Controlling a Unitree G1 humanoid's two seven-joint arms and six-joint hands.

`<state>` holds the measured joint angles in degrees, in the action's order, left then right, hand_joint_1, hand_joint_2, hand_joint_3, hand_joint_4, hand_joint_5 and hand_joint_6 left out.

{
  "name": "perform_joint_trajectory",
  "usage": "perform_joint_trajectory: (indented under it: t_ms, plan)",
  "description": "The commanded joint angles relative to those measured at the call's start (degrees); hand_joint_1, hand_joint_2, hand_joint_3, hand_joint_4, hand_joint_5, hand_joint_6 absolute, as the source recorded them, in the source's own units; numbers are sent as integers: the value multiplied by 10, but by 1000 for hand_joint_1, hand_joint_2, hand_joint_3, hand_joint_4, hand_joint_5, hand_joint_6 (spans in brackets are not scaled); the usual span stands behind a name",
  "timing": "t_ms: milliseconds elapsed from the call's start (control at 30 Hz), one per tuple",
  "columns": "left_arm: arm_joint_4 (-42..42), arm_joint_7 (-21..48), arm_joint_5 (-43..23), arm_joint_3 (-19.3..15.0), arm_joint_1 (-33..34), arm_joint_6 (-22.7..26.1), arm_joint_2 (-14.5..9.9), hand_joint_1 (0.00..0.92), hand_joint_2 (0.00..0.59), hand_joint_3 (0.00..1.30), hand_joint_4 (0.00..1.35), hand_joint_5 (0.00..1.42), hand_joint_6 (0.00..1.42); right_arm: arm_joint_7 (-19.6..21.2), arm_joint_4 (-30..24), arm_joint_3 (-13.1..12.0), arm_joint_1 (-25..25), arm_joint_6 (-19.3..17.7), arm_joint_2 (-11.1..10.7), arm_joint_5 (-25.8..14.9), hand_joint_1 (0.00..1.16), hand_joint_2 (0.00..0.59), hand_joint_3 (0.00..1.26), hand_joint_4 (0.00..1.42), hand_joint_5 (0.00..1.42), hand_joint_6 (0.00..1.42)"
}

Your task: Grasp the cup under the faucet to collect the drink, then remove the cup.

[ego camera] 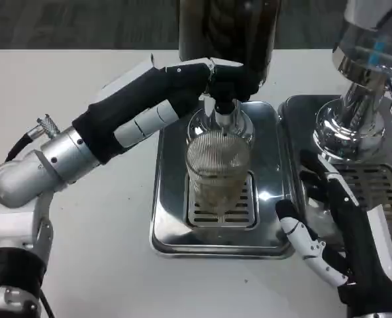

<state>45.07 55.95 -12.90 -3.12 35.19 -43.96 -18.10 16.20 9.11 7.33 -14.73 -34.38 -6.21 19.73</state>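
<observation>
Glass cup (217, 165) under faucet (224, 109); left hand (206, 78) grips the tap, right hand (328, 232) spread empty beside tray (169, 232)

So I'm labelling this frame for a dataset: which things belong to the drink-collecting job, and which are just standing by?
Part of the job:
- ribbed glass cup on the drip tray
- faucet above the cup
- left hand up at the faucet
- right hand beside the tray

Just standing by:
- second dispenser on the right, with its own tray
</observation>
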Motion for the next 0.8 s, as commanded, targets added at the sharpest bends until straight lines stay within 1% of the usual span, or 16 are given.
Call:
perform_joint_trajectory:
  t_ms: [33,500,567,800]
  plan:
    - [16,-2,23,12,-15,-32,-10,0,129,317,267,282,219,-4,5,-4,-2,-8,2,-7,434,295,167,152,196,248]
    - [21,-27,34,27,-20,-86,-17,0,125,304,248,269,218,-12,7,-4,9,-5,0,-4,442,288,149,129,172,232]
    - [20,-32,38,30,-21,-93,-19,0,125,304,246,268,218,-16,7,-3,11,-3,-2,-5,462,268,129,110,152,218]
    - [18,-47,49,40,-24,-113,-25,0,123,304,243,266,218,-35,7,0,22,5,-6,-4,503,250,84,46,91,178]
